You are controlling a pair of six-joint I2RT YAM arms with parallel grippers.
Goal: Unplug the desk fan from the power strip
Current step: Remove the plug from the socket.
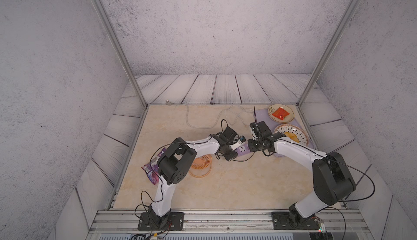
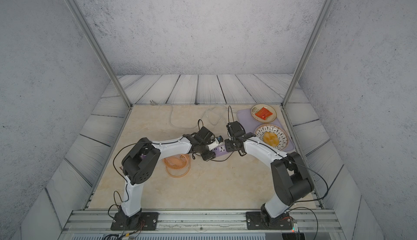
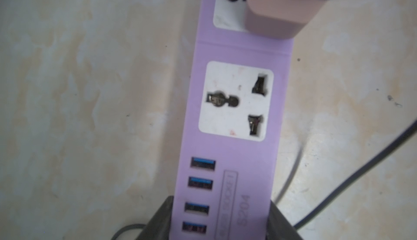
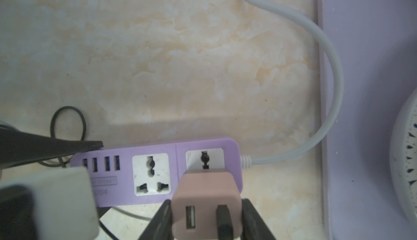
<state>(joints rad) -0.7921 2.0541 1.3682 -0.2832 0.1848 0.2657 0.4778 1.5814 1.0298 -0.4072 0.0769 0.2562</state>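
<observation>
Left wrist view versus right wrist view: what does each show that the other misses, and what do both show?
Only the left wrist view shows both fingers of the left gripper clamped across the USB end of the lavender plastic power strip. Only the right wrist view shows the right gripper clamped on the pinkish-beige plug cube, its USB face with the black cable plugged in, the whitish-grey cord and the pale-purple flat tray. Both show the strip, the cube at its end socket, and the empty white socket.
</observation>
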